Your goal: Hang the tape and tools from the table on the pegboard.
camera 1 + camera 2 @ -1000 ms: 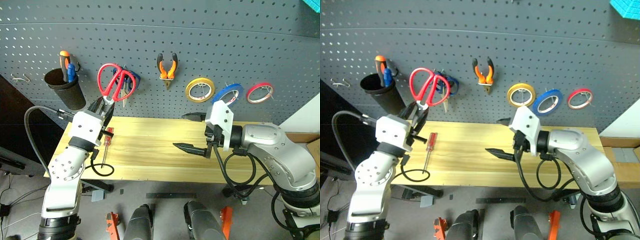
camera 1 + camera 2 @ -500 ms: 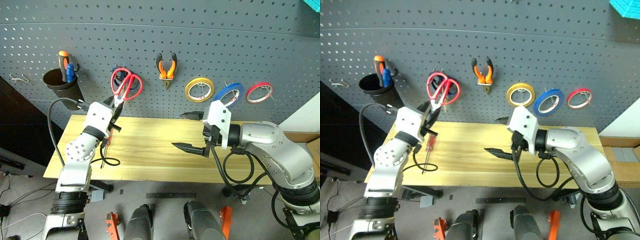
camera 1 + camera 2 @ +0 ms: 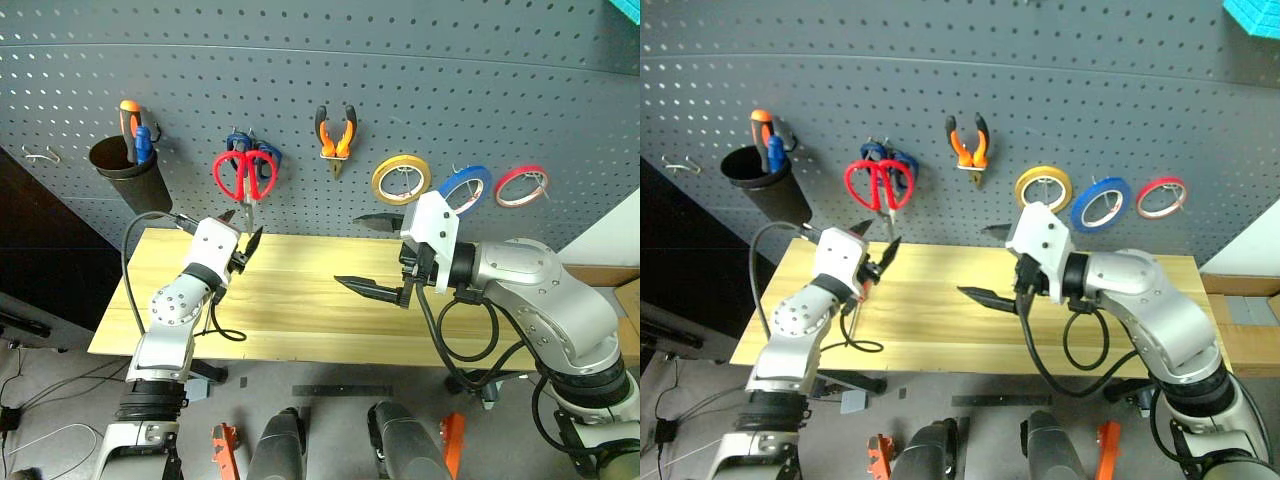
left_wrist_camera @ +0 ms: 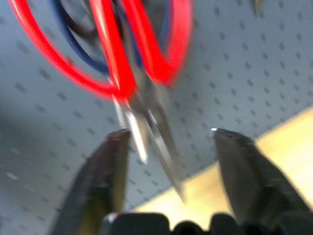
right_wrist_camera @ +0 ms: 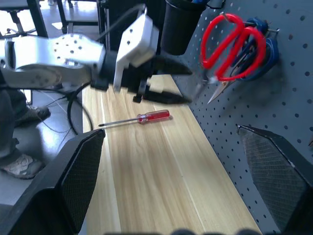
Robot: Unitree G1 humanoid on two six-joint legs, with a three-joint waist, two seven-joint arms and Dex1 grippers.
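Nearest to us, our right gripper [image 3: 372,252] hangs over the middle of the table [image 3: 320,335], its two black fingers spread wide with nothing between them. Our left gripper [image 3: 243,234] is over the table's left part near the back edge, just below the red-handled scissors [image 3: 243,176]; its fingers are parted and bare, the blade tips pointing down toward the gap between them. In the left wrist view the scissors [image 4: 137,73] are blurred, and we cannot tell whether a blade touches a fingertip [image 4: 115,142].

The red-handled screwdriver [image 5: 137,119] lies flat on the table close to the left gripper. In the head views the left arm covers nearly all of it, so we make it out in the right wrist view, where the left gripper [image 5: 171,83] also shows.

Beyond the table stands the pegboard [image 3: 400,80]. The red-handled scissors hang there, handles up, in front of the blue-handled scissors [image 3: 238,142], which they largely hide. To their left a black cup [image 3: 125,178] holds two handles, one orange and one blue, their lower parts hidden inside. To the right hang the orange-and-black pliers [image 3: 334,135], then the yellow roll [image 3: 400,180], the blue tape [image 3: 463,187] and the red roll [image 3: 519,186]; the right arm's white housing cuts off the blue tape's lower edge.
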